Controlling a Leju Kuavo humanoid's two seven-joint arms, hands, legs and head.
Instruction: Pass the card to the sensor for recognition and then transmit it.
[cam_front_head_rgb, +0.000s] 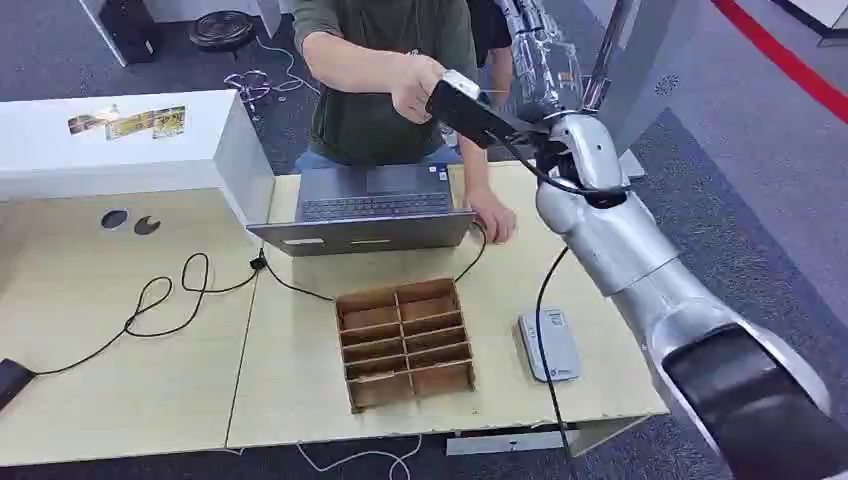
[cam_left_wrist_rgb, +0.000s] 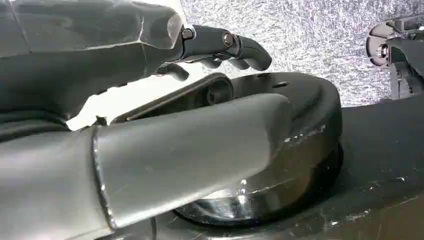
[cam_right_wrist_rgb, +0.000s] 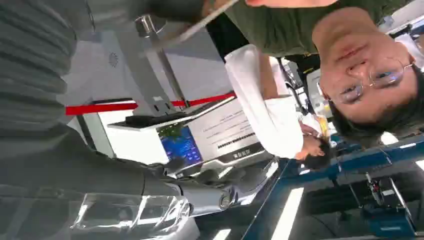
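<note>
In the head view, upper middle of the frame, the right hand (cam_front_head_rgb: 462, 103) is raised to a person's hand (cam_front_head_rgb: 417, 87); whether it grips the card I cannot tell. The sensor (cam_front_head_rgb: 548, 344) lies lower right on the table (cam_front_head_rgb: 120, 400).

In the left wrist view, the left hand (cam_left_wrist_rgb: 220, 47) holds nothing, fingers loosely curled and apart.

In the right wrist view, the card (cam_right_wrist_rgb: 207, 19), top middle, looks thin, stiff and light; I would pinch one edge.

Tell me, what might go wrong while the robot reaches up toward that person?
The right hand meets the person's hand high above the open laptop; I cannot tell who holds the card, so it might slip and drop there. The raised arm's black cable hangs across the grey sensor and could drag it.
</note>
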